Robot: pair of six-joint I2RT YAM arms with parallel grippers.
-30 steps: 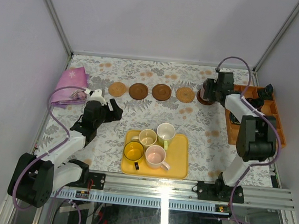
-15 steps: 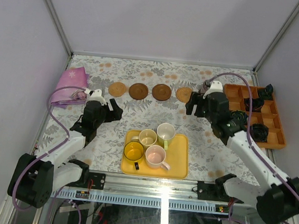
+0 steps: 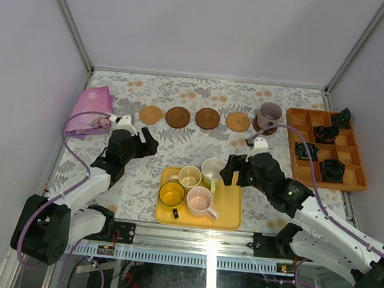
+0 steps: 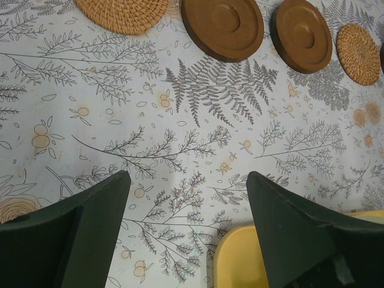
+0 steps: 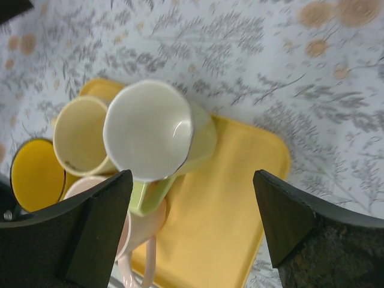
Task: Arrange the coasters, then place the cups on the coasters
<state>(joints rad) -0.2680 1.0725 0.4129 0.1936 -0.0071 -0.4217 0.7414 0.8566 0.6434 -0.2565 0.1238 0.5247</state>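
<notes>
Four bare coasters lie in a row at the back: tan (image 3: 151,115), dark brown (image 3: 177,117), dark brown (image 3: 207,118), tan (image 3: 237,122). A purple-grey cup (image 3: 270,114) stands on a fifth dark coaster (image 3: 260,129) at the row's right end. The yellow tray (image 3: 230,205) holds the cream cup (image 3: 189,177), pale green cup (image 3: 212,170), yellow cup (image 3: 171,194) and pink cup (image 3: 200,200). My right gripper (image 5: 192,174) hangs open over the tray beside the pale green cup (image 5: 156,132), holding nothing. My left gripper (image 4: 186,177) is open above the table, left of the tray's corner (image 4: 240,261).
An orange compartment box (image 3: 312,170) with small black objects sits at the right edge. A pink-purple cloth (image 3: 90,103) lies at the back left. The yellow cup's black handle shows at the tray's near-left part. Walls close in on three sides.
My right arm has drawn back from the purple-grey cup on the far right coaster and swung toward the tray, its jaws opening wider. The left arm has not moved.
</notes>
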